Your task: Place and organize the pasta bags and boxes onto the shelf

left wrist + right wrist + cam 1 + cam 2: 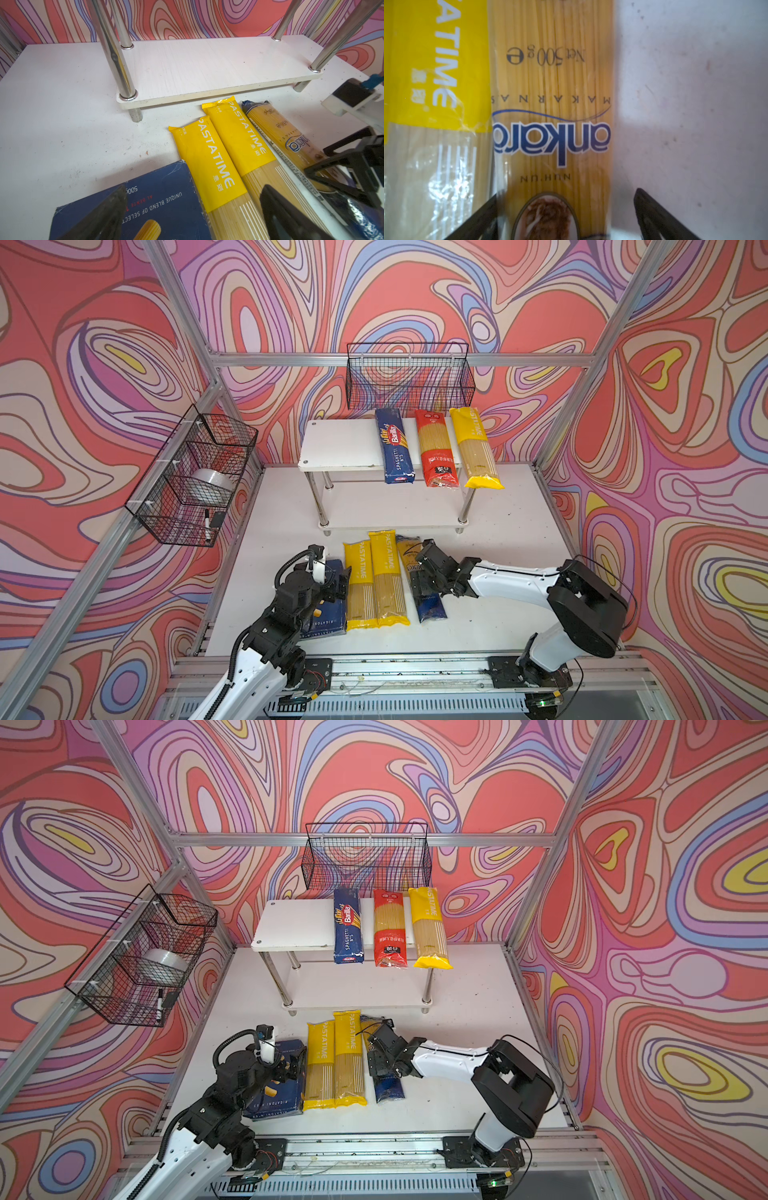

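Straddles blue bag (550,83) on counter (498,572) with right pincer (566,192) wide; hovers above box (162,199) toward front-left corner with left pincer (194,187) wide.

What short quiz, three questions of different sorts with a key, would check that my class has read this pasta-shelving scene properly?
1. True or false: the shelf's lower board carries a pasta pack.
2. Multiple choice: over which pack is the open right gripper poised? A) Barilla rigatoni box B) Ankara spaghetti bag C) red spaghetti bag
3. Count: how many pasta packs lie on the shelf's top board?
Key: 1 false, it is bare; 2 B, the bag shows between the fingers in the right wrist view; 3 three.
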`<control>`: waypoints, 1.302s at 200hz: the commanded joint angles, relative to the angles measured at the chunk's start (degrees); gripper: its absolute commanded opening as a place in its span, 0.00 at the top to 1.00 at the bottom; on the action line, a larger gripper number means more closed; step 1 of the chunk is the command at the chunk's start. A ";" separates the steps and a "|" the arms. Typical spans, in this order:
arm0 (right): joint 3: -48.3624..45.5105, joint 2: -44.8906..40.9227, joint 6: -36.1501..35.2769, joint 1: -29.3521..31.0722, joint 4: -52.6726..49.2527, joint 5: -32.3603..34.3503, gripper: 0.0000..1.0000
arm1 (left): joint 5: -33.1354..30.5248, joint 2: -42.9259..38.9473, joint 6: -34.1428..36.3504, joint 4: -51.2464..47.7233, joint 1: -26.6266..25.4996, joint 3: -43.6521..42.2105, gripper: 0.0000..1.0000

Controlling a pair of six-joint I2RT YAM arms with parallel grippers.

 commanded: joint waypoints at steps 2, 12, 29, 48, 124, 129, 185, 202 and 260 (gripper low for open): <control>-0.82 -5.42 -4.30 -0.18 -2.12 -1.15 0.02 | 0.22 0.91 0.18 1.05 -0.07 1.15 0.00; 0.05 -6.71 -7.18 -0.13 -2.87 -1.22 0.02 | 0.34 1.32 0.33 1.15 -0.10 1.19 0.00; 2.57 -6.99 -10.43 -0.19 -6.17 0.57 0.02 | 0.52 1.60 0.33 1.24 -0.07 1.32 0.00; 2.97 -6.33 -12.23 -0.15 -6.04 -1.55 0.02 | 0.43 1.58 0.33 1.25 -0.18 1.30 0.00; -0.21 -5.59 -6.21 0.71 -4.97 -0.53 0.02 | 0.23 -2.15 0.24 0.28 -0.13 0.37 0.00; -0.54 -5.95 -5.71 0.97 -4.69 -0.35 0.02 | 0.25 -2.35 0.24 0.20 -0.20 0.26 0.00; -0.82 -3.75 -3.99 2.81 -2.61 0.65 0.02 | 0.35 -1.99 0.33 0.28 -0.21 0.36 0.00; 0.06 -2.39 -4.01 3.39 -3.21 1.54 0.02 | 0.42 -1.57 0.33 0.45 -0.01 0.47 0.00; -0.37 1.14 -4.25 3.50 -1.57 1.56 0.02 | 0.65 -1.27 0.41 0.54 -0.18 0.51 0.00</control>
